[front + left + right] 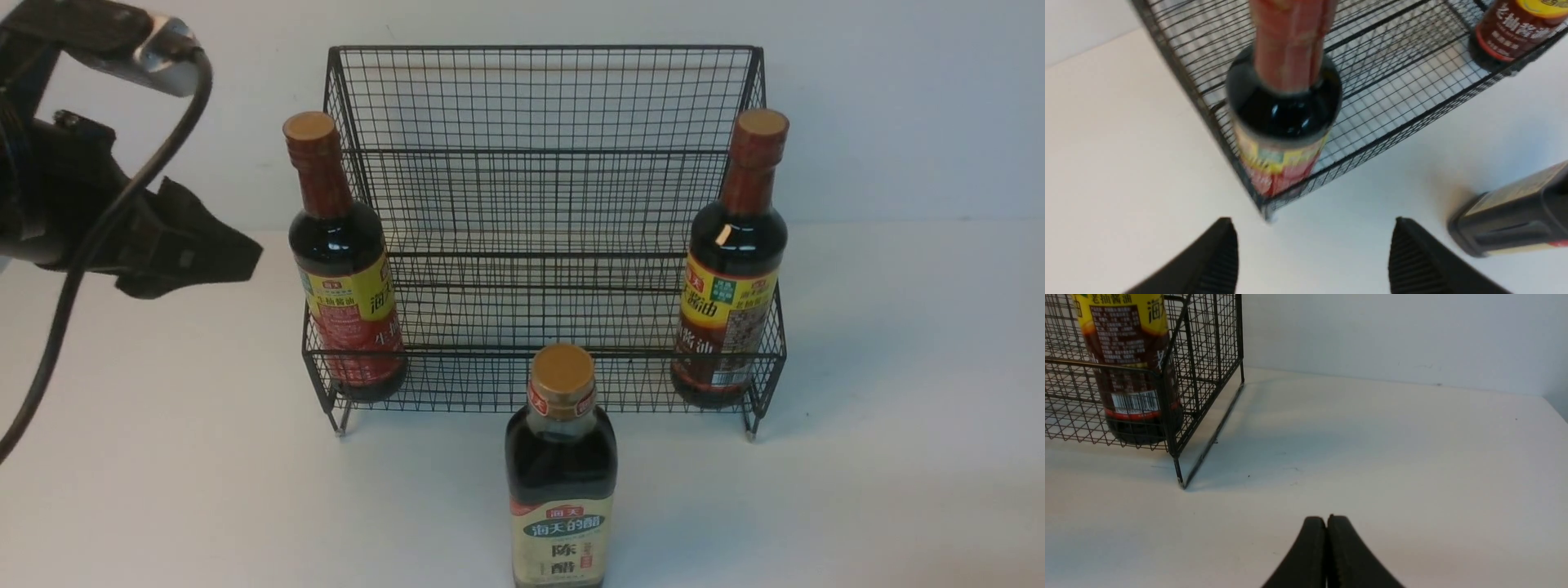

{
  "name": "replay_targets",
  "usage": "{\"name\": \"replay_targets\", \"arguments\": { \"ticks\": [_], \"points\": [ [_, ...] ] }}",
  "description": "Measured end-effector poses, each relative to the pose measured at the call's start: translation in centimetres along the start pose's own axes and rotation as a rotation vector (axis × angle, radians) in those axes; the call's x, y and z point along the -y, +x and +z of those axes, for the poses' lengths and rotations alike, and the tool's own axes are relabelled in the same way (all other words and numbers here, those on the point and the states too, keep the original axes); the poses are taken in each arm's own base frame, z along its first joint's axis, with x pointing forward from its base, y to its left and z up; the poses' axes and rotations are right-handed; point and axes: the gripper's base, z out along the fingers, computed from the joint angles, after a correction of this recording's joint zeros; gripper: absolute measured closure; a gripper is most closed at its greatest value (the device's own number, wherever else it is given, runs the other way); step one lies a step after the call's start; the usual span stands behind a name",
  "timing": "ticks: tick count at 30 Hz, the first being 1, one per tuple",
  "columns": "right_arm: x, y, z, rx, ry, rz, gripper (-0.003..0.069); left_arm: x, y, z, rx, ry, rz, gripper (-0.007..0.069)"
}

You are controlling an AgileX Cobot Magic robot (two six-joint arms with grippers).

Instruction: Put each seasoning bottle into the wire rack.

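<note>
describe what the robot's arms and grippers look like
The left arm is matte black with a silver metal fitting and a black cable looping beside it. The left gripper and right gripper have black, tapered fingers, ribbed on their inner faces.

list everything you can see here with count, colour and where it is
wire rack: one, black, middle of the table against the wall
soy sauce bottles: two, dark with red-brown necks and yellow-red labels, standing in the rack's lower tier, one at the left end, one at the right end
vinegar bottle: one, dark with cream-and-green label, upright on the table in front of the rack
table: one, white
wall: one, pale grey, behind the rack
left gripper: one, black, open, empty, left of the rack
right gripper: one, black, shut, empty, right of the rack
</note>
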Motion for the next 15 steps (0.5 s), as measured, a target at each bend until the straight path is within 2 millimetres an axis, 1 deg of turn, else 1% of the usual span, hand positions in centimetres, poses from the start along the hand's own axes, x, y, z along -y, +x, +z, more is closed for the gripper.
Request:
{"name": "replay_targets", "arguments": {
  "ticks": [2, 4, 5, 6, 7, 8, 9, 11, 13, 15],
  "points": [
    [0.0, 0.0, 0.0, 0.000, 0.000, 0.000, 0.0673, 0.9, 0.5, -2.2, -0.003, -0.059, -0.031, 0.0266],
    [0.0, 0.0, 0.0, 0.000, 0.000, 0.000, 0.0673, 1.9, 1.5, -4.5, -0.029, -0.117, -0.060, 0.0378],
    [0.0, 0.0, 0.0, 0.000, 0.000, 0.000, 0.0673, 2.4, 1.8, -5.3, -0.030, -0.136, -0.078, 0.0410],
    [0.0, 0.0, 0.0, 0.000, 0.000, 0.000, 0.0673, 2.9, 2.4, -6.4, -0.045, -0.165, -0.095, 0.0463],
    [0.0, 0.0, 0.0, 0.000, 0.000, 0.000, 0.0673, 2.9, 2.6, -6.6, -0.059, -0.175, -0.096, 0.0486],
    [0.0, 0.0, 0.0, 0.000, 0.000, 0.000, 0.0673, 3.7, 3.4, -8.1, -0.063, -0.218, -0.112, 0.0547],
    [0.0, 0.0, 0.0, 0.000, 0.000, 0.000, 0.0673, 4.2, 4.1, -9.4, -0.060, -0.266, -0.134, 0.0592],
    [0.0, 0.0, 0.0, 0.000, 0.000, 0.000, 0.0673, 5.2, 5.2, -11.2, -0.020, -0.323, -0.152, 0.0619],
    [0.0, 0.0, 0.0, 0.000, 0.000, 0.000, 0.0673, 6.7, 6.8, -13.0, 0.044, -0.353, -0.153, 0.0629],
    [0.0, 0.0, 0.0, 0.000, 0.000, 0.000, 0.0673, 8.0, 8.3, -14.0, 0.091, -0.362, -0.145, 0.0629]
  ]
}}
